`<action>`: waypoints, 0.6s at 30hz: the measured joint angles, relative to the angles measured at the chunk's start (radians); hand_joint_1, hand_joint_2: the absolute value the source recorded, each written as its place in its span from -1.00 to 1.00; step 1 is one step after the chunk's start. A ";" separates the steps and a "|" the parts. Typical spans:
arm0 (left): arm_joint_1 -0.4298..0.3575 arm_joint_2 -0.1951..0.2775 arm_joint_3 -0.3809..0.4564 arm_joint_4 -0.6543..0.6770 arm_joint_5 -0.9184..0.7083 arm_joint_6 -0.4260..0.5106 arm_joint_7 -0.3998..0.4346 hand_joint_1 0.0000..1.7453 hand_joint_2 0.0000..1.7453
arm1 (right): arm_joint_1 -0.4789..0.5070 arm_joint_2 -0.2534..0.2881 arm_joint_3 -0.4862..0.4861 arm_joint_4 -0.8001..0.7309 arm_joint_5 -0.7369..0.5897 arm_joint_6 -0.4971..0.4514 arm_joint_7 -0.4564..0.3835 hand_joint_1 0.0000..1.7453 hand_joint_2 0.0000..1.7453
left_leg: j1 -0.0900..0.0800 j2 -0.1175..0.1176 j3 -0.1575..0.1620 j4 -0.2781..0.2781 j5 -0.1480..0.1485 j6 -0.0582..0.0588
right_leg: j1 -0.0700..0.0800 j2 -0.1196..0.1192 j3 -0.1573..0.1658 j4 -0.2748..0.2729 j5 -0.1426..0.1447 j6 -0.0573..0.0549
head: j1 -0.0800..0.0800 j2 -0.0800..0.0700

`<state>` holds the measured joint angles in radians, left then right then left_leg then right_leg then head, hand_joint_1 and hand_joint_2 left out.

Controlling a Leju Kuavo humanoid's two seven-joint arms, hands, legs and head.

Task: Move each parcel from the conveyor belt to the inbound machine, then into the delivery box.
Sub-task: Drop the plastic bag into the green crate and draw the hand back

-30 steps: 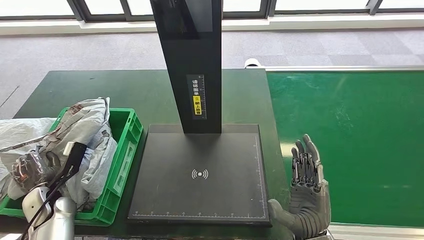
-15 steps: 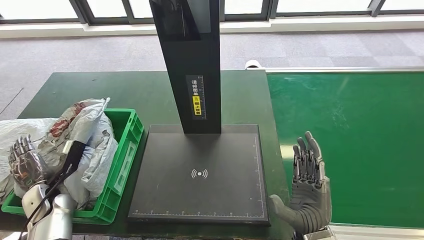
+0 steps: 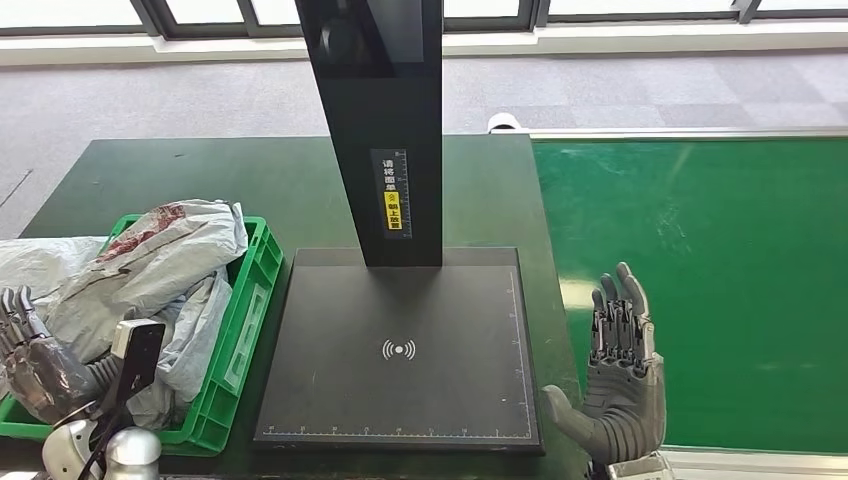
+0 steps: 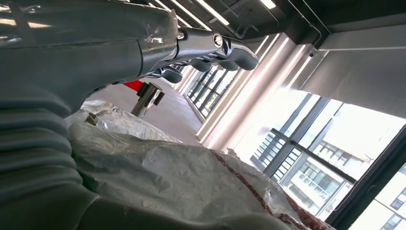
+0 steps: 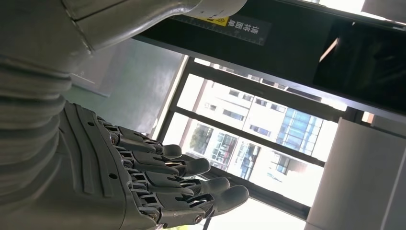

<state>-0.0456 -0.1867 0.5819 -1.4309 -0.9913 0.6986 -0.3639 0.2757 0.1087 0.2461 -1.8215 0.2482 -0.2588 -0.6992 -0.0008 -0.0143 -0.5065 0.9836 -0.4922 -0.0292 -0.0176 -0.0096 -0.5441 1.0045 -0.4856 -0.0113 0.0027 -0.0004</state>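
From the head view we see our left hand [image 3: 38, 362] at the green delivery box [image 3: 243, 322], fingers spread, beside the grey parcels [image 3: 150, 280] heaped inside; the wrist view shows their red-streaked wrapping up close. Our right hand [image 3: 620, 390] hovers spread between the inbound machine [image 3: 400, 350] and conveyor belt [image 3: 720, 280].

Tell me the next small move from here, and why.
Probably swing the right hand out over the green belt and wait: the grey parcels are in the green box, the scanner plate is bare, and both hands hold nothing.
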 joint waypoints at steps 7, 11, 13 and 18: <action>0.019 -0.042 0.008 -0.072 0.021 0.000 -0.044 -1.00 -1.00 | 0.000 0.000 0.000 0.006 -0.001 -0.007 0.000 -1.00 1.00 | 0.000 0.000 -0.004 0.001 0.000 0.000 | 0.000 0.000 -0.004 0.000 0.001 0.001 | 0.000 0.000; 0.023 -0.082 0.033 -0.112 0.050 0.000 -0.136 -1.00 -1.00 | 0.000 0.000 0.000 0.008 -0.001 -0.013 0.000 -1.00 1.00 | 0.000 0.000 -0.005 0.001 0.000 0.000 | 0.000 0.000 -0.004 0.000 0.001 0.001 | 0.000 0.000; 0.025 -0.096 0.037 -0.129 0.053 0.000 -0.148 -1.00 -1.00 | 0.000 0.000 0.000 0.008 -0.001 -0.014 0.000 -1.00 1.00 | 0.000 0.000 -0.005 0.001 0.000 0.001 | 0.000 0.000 -0.004 0.000 0.001 0.001 | 0.000 0.000; 0.026 -0.107 0.042 -0.153 0.114 -0.008 -0.175 -1.00 -1.00 | 0.001 0.003 0.000 0.008 0.000 -0.020 0.000 -1.00 1.00 | 0.000 0.001 -0.005 0.002 -0.001 0.001 | 0.000 0.001 -0.005 0.000 0.001 0.001 | 0.000 0.000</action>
<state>-0.0198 -0.2933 0.6237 -1.5840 -0.8768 0.6907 -0.5387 0.2765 0.1117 0.2461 -1.8132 0.2479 -0.2784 -0.6996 -0.0006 -0.0137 -0.5117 0.9852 -0.4930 -0.0281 -0.0174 -0.0090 -0.5489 1.0044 -0.4849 -0.0104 0.0027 -0.0004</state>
